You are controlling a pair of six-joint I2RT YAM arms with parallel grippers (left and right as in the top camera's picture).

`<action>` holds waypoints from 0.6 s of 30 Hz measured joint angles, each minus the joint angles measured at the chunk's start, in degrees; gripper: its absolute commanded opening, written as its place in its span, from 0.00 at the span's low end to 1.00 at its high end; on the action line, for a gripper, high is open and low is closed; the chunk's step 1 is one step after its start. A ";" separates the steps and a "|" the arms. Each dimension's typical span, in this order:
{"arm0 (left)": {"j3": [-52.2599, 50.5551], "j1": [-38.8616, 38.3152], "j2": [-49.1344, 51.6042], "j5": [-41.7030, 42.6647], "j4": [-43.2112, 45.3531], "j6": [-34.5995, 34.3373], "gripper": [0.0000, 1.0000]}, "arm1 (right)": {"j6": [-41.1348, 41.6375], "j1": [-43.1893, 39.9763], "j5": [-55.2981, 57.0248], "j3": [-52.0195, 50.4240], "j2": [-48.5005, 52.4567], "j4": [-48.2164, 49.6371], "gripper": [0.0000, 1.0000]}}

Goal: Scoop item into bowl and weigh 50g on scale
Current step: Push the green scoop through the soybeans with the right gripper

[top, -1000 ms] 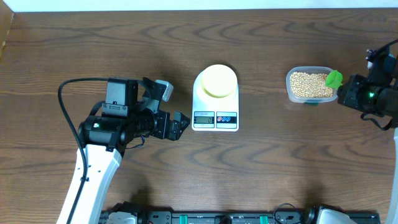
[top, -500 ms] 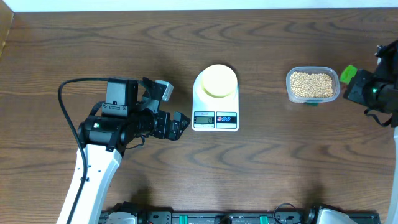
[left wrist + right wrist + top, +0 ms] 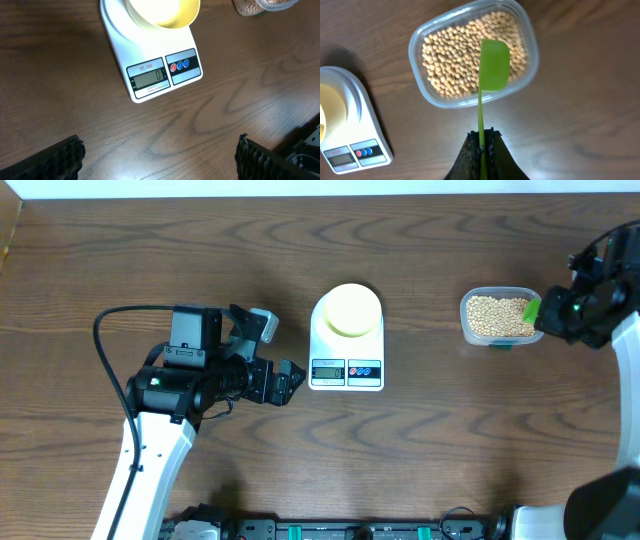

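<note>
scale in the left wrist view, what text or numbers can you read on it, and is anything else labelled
"0": on the grey display of the scale.
"SF-400": small print just above the display, blurred, so this reading is uncertain.
Fine print under the display: too small to read.
Symbols on the red and blue buttons: too small to read.
No text visible on the bowl, tub or green scoop.

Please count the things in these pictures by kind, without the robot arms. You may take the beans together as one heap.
scale: 1
yellow bowl: 1
clear tub: 1
heap of beans: 1
green scoop: 1
Total: 5
</note>
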 measured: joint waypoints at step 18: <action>0.00 0.00 0.00 0.02 0.00 0.00 0.98 | 0.02 0.00 -1.79 -0.07 10.51 3.98 0.01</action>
